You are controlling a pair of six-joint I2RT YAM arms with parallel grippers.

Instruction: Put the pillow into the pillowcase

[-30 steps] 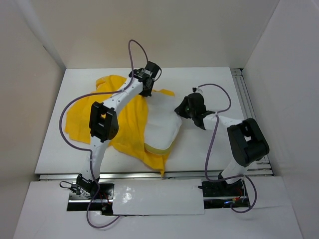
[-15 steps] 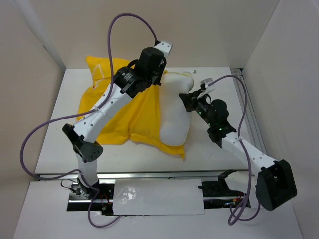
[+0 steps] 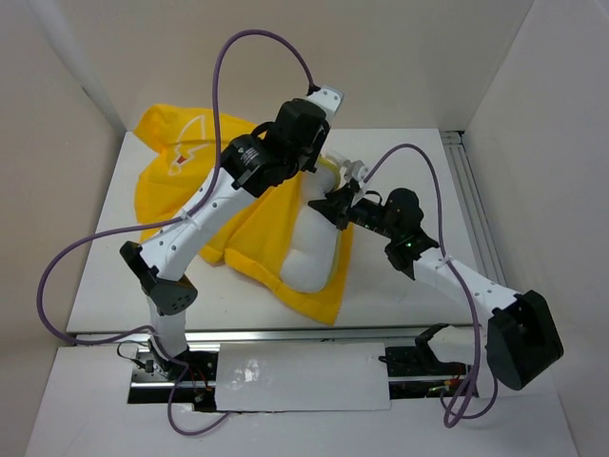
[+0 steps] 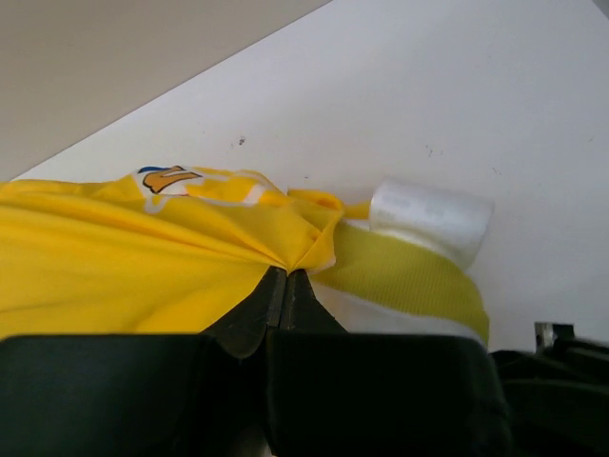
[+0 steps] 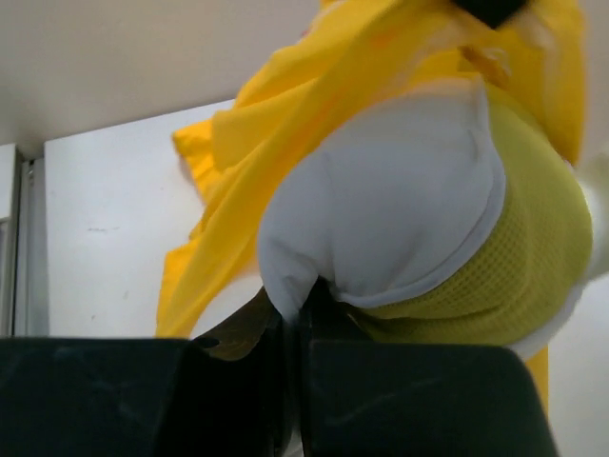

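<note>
The bright yellow pillowcase [image 3: 190, 181] is lifted at its mouth and drapes down to the table's left half. My left gripper [image 3: 317, 160] is shut on a gathered fold of its rim [image 4: 287, 271]. The white pillow [image 3: 314, 249] hangs tilted, partly inside the case, with yellow cloth wrapping its lower edge. In the left wrist view a white corner of the pillow [image 4: 430, 214] and its yellowish band show just right of the jaws. My right gripper [image 3: 330, 206] is shut on a pinch of the pillow's white fabric [image 5: 293, 309], with the pillow [image 5: 381, 209] bulging above it and the pillowcase [image 5: 285, 114] behind.
The white table [image 3: 400, 286] is boxed in by pale walls on the left, back and right. A metal rail [image 3: 473, 195] runs along the right edge and another along the front. Purple cables loop above both arms.
The right gripper closed on the pillow and moved left and up with it. The left arm lifted the pillowcase rim higher, so the case and pillow now hang tilted instead of lying flat.
</note>
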